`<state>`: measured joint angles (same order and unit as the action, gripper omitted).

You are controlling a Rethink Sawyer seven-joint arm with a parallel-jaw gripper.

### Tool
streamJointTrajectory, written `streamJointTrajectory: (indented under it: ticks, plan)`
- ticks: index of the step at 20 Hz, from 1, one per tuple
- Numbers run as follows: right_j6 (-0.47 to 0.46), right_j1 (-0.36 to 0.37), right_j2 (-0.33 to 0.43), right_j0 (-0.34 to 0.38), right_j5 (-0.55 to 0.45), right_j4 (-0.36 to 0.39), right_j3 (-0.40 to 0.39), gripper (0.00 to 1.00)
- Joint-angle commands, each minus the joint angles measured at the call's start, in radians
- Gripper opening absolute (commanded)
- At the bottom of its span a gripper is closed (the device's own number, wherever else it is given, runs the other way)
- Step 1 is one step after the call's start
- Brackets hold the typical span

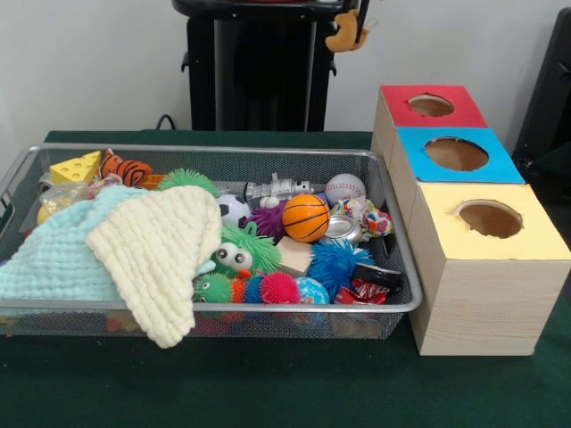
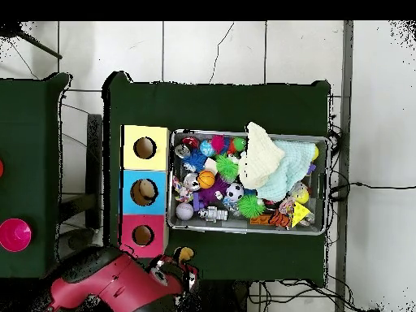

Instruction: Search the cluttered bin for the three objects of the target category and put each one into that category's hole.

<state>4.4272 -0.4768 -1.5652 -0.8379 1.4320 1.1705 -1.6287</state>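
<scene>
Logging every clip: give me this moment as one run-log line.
hand: shut on curved brown plush | position: raised beside red hole, not over it | bin: cluttered, cloths on top

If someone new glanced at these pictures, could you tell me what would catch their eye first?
Probably the wire basket crammed with bright toys, where an orange toy basketball sits mid-pile and a cream cloth spills over the near rim. Next, beside it, the row of wooden boxes topped red, blue and yellow, each with a round hole. At the top, the gripper holds a brown plush toy up near the red box.
</scene>
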Motion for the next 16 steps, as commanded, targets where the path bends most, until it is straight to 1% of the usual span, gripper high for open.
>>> streamJointTrajectory:
  ticks: [1,4,6,8,10,16]
  plan:
    - [0.041,0.030,0.163,-0.092,-0.058,0.023,0.109,0.00]
    - [0.142,0.041,0.177,-0.131,-0.077,0.054,0.135,0.00]
    - [0.212,0.039,0.192,-0.170,-0.099,0.065,0.148,0.00]
    - [0.271,0.041,0.208,-0.193,-0.117,0.069,0.163,0.00]
    - [0.290,0.032,0.213,-0.194,-0.110,0.051,0.167,0.00]
    - [0.320,-0.037,0.159,-0.174,-0.061,-0.014,0.138,0.00]
